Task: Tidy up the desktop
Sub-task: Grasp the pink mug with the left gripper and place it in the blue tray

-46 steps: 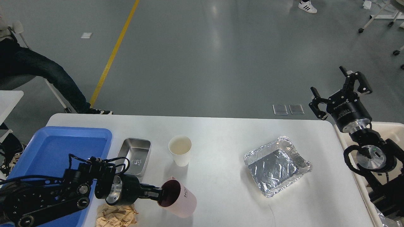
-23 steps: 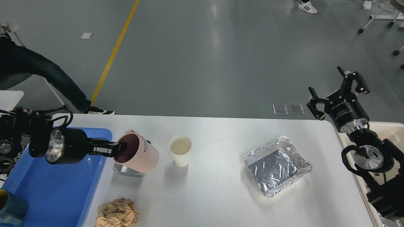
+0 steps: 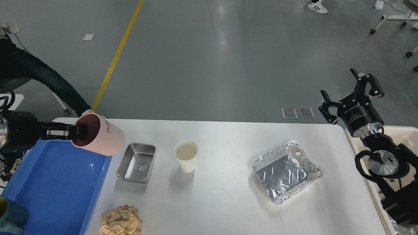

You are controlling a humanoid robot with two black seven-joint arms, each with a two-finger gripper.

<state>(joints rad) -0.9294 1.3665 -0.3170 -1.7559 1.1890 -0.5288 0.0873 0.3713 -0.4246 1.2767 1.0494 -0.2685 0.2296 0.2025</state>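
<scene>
A: One item is in hand: the left gripper (image 3: 73, 133) pinches the rim of the pink mug (image 3: 99, 136), tilted over the far-left corner of the desktop (image 3: 228, 195), above the blue tray (image 3: 49, 182).

B: Next move?

A: Probably lower it into the tray and let go (my guess). The right gripper (image 3: 349, 93) hangs spread beyond the far-right corner, holding nothing.
</scene>
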